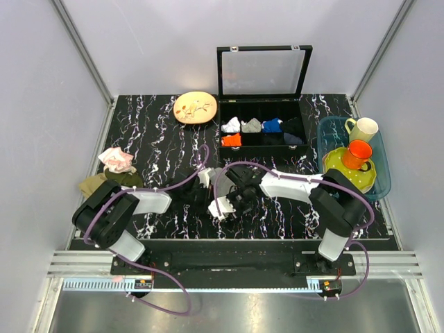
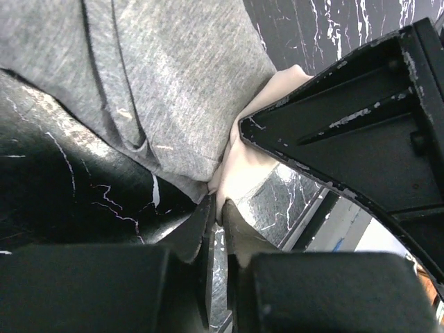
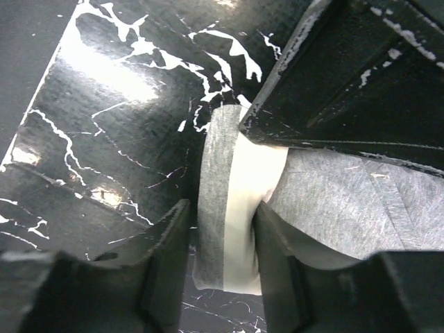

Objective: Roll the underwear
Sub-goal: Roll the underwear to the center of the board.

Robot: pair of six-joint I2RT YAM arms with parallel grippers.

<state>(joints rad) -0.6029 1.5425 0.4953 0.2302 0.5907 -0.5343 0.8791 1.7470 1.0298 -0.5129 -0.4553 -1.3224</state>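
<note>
No writing reads anywhere; the left end effector (image 2: 216, 208) is grasping and the right end effector (image 3: 220, 239) is closing on the soft grey underwear with its cream band (image 3: 239, 208) on the black marbled desk (image 3: 104, 125).

The top camera looks down from above and behind the arm bases, taking in the whole bench (image 1: 166, 139). Each wrist camera sits close behind its own hand, facing down along the fingers. Both wrist views share the underwear (image 2: 173, 90) lying between the two hands.
</note>
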